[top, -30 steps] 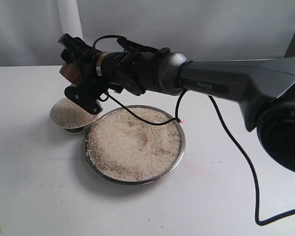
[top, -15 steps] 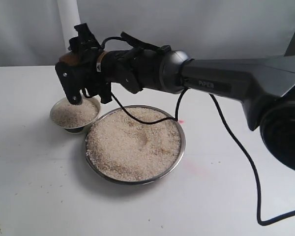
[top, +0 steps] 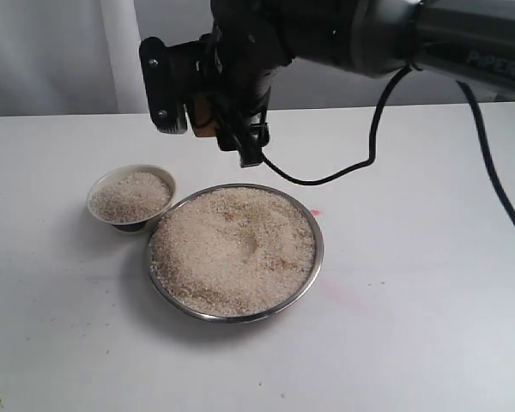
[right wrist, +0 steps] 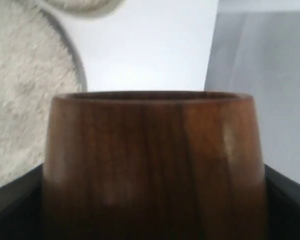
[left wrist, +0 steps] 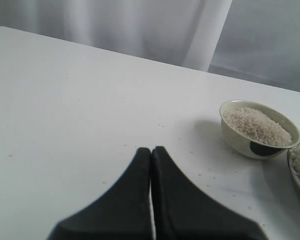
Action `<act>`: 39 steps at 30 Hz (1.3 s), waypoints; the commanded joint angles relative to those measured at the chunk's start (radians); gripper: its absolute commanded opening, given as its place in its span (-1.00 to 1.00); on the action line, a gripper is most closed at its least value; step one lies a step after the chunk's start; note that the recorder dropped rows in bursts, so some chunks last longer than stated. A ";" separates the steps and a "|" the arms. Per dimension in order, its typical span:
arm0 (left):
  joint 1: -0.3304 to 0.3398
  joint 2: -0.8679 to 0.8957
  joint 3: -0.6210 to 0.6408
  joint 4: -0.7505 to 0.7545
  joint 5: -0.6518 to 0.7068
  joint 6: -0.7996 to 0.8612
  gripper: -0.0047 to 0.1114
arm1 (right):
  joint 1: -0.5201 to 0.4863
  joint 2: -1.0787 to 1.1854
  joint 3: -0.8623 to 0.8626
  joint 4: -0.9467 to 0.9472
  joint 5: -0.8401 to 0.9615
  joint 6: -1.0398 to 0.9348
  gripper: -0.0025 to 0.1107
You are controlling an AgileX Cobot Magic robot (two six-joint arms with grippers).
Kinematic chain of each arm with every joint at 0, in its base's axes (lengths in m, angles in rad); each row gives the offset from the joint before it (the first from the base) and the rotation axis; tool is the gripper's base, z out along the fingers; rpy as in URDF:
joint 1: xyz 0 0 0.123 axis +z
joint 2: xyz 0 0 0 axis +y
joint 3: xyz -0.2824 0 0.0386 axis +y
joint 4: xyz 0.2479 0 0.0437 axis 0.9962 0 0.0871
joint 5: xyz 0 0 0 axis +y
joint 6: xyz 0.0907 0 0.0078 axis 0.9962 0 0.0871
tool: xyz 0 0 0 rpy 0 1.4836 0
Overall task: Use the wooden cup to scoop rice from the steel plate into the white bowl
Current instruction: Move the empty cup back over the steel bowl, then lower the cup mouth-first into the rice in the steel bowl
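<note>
The wooden cup [right wrist: 152, 165] is up in the air, clamped across its belly in your right gripper [top: 208, 108], above the table [top: 412, 335] just past the far rim of the steel plate [top: 314, 257] and clear of both vessels. Its mouth points away from the wrist camera, so I cannot tell whether anything is inside it; probably little or nothing. The jaws stand wide because the cup fills them, one black finger [right wrist: 12, 205] on each side of the wood. Treat the cup as light and rigid but glossy: on that barrel shape the pads could slide toward either end, so the hold is best placed on the widest band, and avoid levering hard when you dig in. The rice [top: 232, 245] heaps loosely in the plate and will pour and scatter easily. The white bowl [top: 97, 194] sits just beside the plate and looks nearly full to its rim. Your left gripper [left wrist: 151, 165] is pinched closed on nothing, well above bare table, away from the bowl.
</note>
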 commanded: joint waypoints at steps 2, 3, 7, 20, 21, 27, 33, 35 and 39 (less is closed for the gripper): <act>-0.006 0.000 -0.001 -0.005 -0.006 -0.004 -0.92 | 0.019 -0.024 0.025 -0.107 0.146 -0.007 -0.96; -0.006 0.000 -0.001 -0.005 -0.006 -0.004 -0.92 | 0.019 -0.024 0.047 -0.128 0.144 -0.007 -0.96; -0.006 0.000 -0.001 -0.005 -0.006 -0.004 -0.92 | 0.019 -0.024 0.151 -0.176 0.069 -0.007 -0.96; -0.006 0.000 -0.001 -0.005 -0.006 -0.004 -0.92 | 0.019 0.113 0.249 -0.365 -0.035 0.019 -0.96; -0.006 0.000 -0.001 -0.005 -0.006 -0.004 -0.92 | 0.019 0.124 0.249 -0.370 -0.037 0.020 -0.96; -0.006 0.000 -0.001 -0.005 -0.006 -0.004 -0.92 | 0.019 0.159 0.249 -0.372 -0.068 0.022 -0.96; -0.006 0.000 -0.001 -0.005 -0.006 -0.004 -0.92 | 0.019 0.193 0.249 -0.369 -0.085 0.024 -0.96; -0.006 0.000 -0.001 -0.005 -0.006 -0.004 -0.92 | 0.021 0.202 0.249 -0.360 -0.103 0.024 -0.96; -0.006 0.000 -0.001 -0.005 -0.006 -0.004 -0.92 | 0.040 0.210 0.249 -0.341 -0.141 0.024 -0.96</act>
